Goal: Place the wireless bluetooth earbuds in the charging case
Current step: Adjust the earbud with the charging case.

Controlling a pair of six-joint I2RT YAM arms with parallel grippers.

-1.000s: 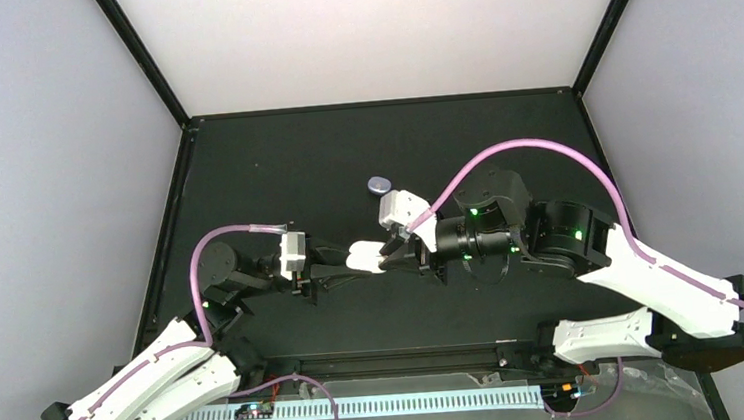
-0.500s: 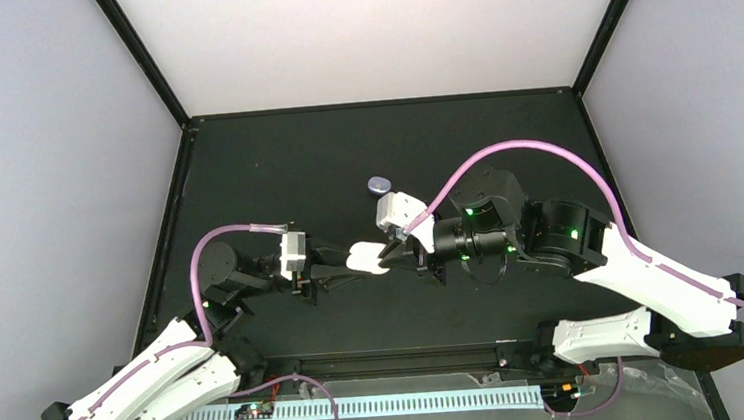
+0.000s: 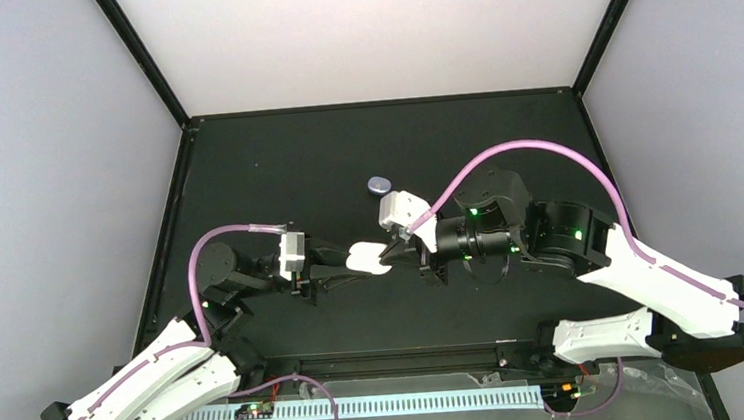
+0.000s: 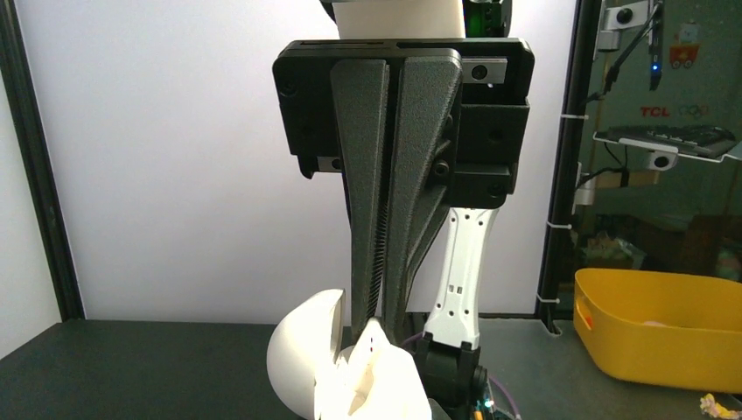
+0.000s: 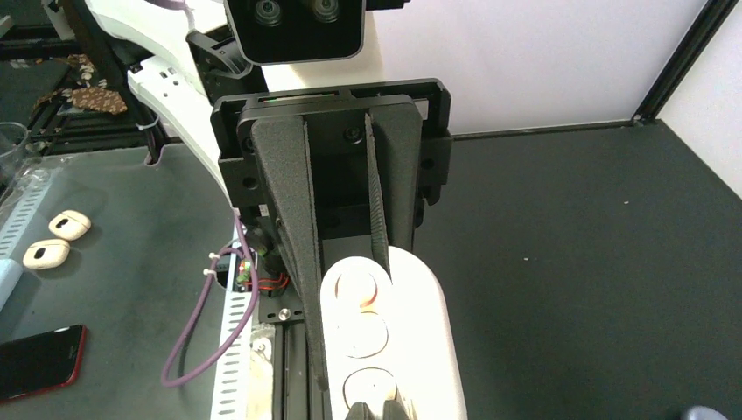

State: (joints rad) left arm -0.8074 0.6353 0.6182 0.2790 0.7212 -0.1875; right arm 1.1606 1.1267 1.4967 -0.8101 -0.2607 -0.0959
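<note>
The white charging case [image 3: 370, 258] is open and held off the table between the two arms. My left gripper [image 3: 350, 263] is shut on its body; the right wrist view shows its dark fingers [image 5: 302, 262] clamping the case [image 5: 420, 332] from both sides. In the left wrist view the lid [image 4: 302, 354] stands open to the left. My right gripper [image 3: 392, 254] comes from the right, its tips [image 4: 372, 319] shut on a white earbud [image 4: 378, 343] that sits at a well of the case. My right fingertips [image 5: 374, 411] cover that well. No purple buds are identifiable.
A small purple-grey rounded object [image 3: 379, 182] lies on the black table behind the grippers. Beyond the table's near edge are two white pebble-shaped items [image 5: 68, 225], a red phone [image 5: 39, 359] and a perforated cable duct [image 5: 234, 332]. A yellow bin [image 4: 665, 328] stands outside the cell.
My right arm nudged a little left toward the case, then eased back right. The left gripper and the case have barely moved.
</note>
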